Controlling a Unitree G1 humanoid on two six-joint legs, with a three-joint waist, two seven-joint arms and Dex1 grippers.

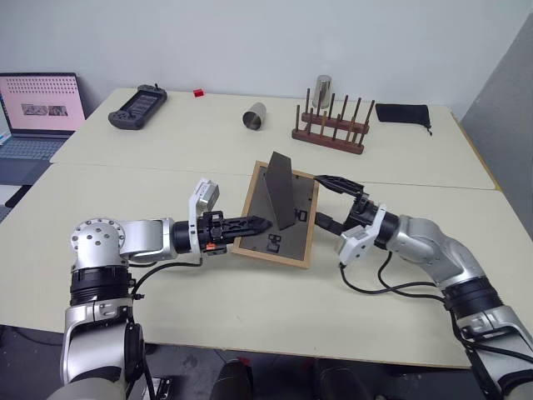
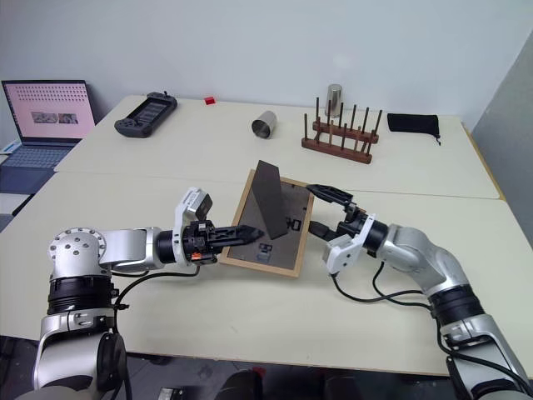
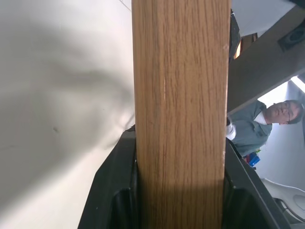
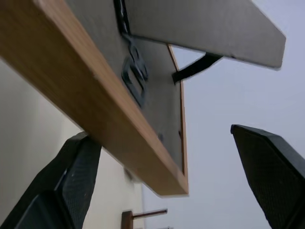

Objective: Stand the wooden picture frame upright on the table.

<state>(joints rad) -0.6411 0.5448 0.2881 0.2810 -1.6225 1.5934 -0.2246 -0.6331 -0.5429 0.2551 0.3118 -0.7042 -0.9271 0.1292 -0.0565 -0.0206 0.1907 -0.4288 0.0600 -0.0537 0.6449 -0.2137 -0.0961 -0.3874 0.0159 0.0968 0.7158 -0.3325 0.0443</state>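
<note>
- The left gripper point(image 1: 250, 225) clamps its two black fingers point(image 3: 119, 191) on the left long edge of the wooden picture frame point(image 1: 279, 242); the left wrist view shows the light-wood rail wedged tight between both pads.
- The right gripper point(image 1: 333, 204) stands with its fingers spread wide at the frame's right edge, one finger above the far right corner and one lower beside the rail; the right wrist view shows bare room between the right-hand finger and the wood, the left-hand finger's tip right up against the rail, nothing gripped.
- The frame sits near the middle of the table point(image 1: 250, 317), dark back panel up, held tilted with its left side raised; whether its right edge touches the tabletop cannot be told. Its fold-out stand point(image 1: 281, 187) juts up from the back panel.
- Open tabletop lies on the near side of the frame and to both sides of the arms. A seam point(image 1: 150, 169) crosses the table just beyond the frame's far edge.
- Well beyond the seam, a dark wooden peg rack point(image 1: 330, 133) stands with a metal cup point(image 1: 322, 88) upturned on a peg; another metal cup point(image 1: 255, 117) lies on its side to its left.
- Along the far edge rest a black handheld controller point(image 1: 137, 107), a small red object point(image 1: 199, 92) and a black pouch point(image 1: 403, 113).
- An open laptop point(image 1: 40, 112) sits off the table's far left corner; its pink screen carries rows of marks too small to read.
- A person point(image 3: 259, 126) in a grey-green top shows in the left wrist view, past the frame.
</note>
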